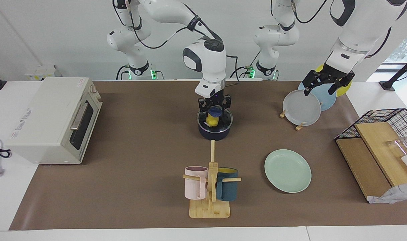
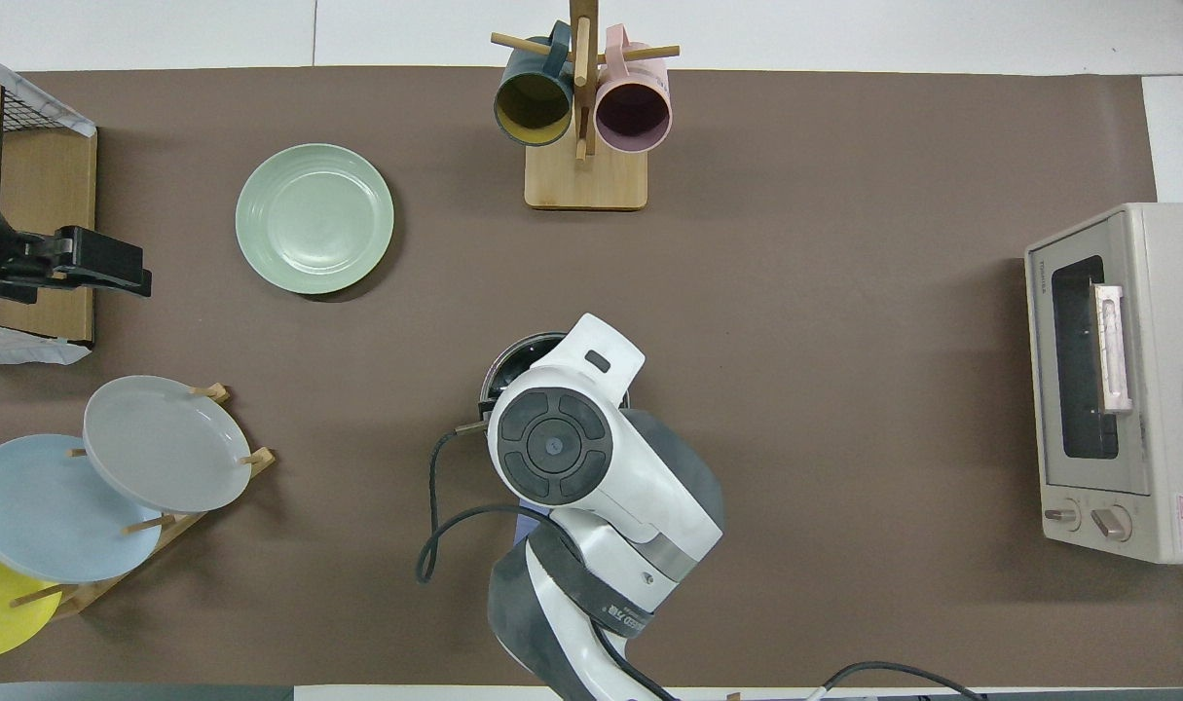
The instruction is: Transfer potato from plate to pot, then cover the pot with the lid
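Nearest the robots, a rack of upright plates [image 1: 307, 102] stands by the white wall with the left gripper [image 1: 327, 82] near it, fingers spread, holding nothing. Mid-table on the brown mat [image 1: 139, 150], the right gripper [image 1: 214, 107] is opening around the blue knob of the lid [image 1: 215, 121], which sits on the pot [image 1: 214, 131] with the potato [image 1: 212, 120] inside. The toaster oven [image 1: 52, 118] sits at the right arm's end. Farther out there's the bare mint plate [image 1: 287, 170], then the mug stand [image 1: 210, 187].

Plate [image 1: 287, 170] is showing smooth, glossy glaze. Mug stand [image 1: 209, 209] is looking like pale wood. Table mat [image 1: 139, 150] is appearing matt brown.
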`<state>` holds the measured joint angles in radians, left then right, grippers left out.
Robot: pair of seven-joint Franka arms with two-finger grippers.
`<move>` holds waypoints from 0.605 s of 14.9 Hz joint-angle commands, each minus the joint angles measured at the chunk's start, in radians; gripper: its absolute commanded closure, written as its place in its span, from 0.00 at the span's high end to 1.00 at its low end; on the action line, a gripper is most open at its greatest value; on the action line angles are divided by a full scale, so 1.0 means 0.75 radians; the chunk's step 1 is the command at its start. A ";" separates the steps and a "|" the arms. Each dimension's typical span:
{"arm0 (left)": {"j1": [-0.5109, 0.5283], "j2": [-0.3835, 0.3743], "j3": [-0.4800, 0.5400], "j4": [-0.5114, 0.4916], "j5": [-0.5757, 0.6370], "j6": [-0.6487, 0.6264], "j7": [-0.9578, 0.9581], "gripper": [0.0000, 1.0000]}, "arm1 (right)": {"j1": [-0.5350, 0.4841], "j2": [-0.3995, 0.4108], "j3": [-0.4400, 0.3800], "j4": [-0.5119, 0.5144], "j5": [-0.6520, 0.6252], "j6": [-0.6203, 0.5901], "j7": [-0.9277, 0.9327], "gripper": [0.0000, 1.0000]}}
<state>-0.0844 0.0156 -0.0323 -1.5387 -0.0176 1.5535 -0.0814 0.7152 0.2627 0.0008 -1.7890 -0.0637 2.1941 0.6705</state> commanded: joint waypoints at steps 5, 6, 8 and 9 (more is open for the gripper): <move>-0.006 -0.023 0.008 -0.020 0.021 -0.016 0.004 1.00 | -0.143 -0.003 0.011 0.262 0.005 -0.287 0.012 1.00; -0.006 -0.023 0.008 -0.020 0.021 -0.016 0.004 1.00 | -0.182 -0.013 0.011 0.289 0.005 -0.334 -0.014 1.00; -0.006 -0.023 0.008 -0.020 0.021 -0.016 0.004 1.00 | -0.262 -0.041 0.005 0.334 0.001 -0.462 -0.185 1.00; -0.006 -0.023 0.008 -0.020 0.021 -0.016 0.004 1.00 | -0.299 -0.078 0.003 0.336 0.001 -0.518 -0.255 1.00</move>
<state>-0.0844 0.0156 -0.0323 -1.5387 -0.0176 1.5532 -0.0814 0.5458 0.2399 -0.0036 -1.5593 -0.0644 1.8848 0.5751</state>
